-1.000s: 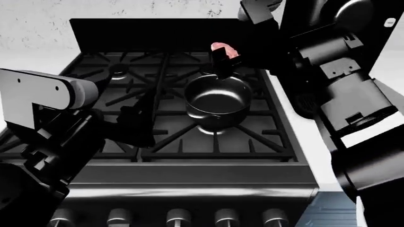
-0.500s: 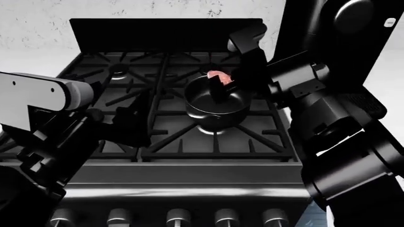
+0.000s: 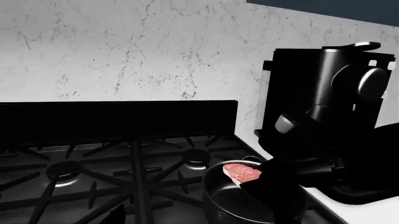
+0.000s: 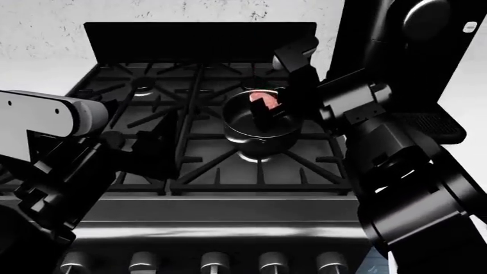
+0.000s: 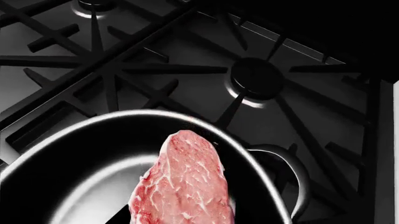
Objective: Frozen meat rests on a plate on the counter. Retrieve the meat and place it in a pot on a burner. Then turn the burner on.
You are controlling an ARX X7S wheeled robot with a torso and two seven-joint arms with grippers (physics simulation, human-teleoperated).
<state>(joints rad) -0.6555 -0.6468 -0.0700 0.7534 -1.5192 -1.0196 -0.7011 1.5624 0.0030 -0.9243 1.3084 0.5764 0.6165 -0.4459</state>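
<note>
Head view: right gripper (image 4: 268,111) clamped on the meat (image 4: 263,97), inside the pot (image 4: 259,126) at its 12 o'clock rim. Left gripper hidden, jaws impossible to tell.

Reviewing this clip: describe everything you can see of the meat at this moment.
The meat is a small oval slab of raw pink-red flesh with fine white marbling. It is held by the right gripper, tilted on edge rather than lying flat, over the open mouth of the pot near the far rim. The pot stands on a stove grate. Only its upper part shows; the rest is hidden behind the gripper, so whether it touches the pot cannot be told.
</note>
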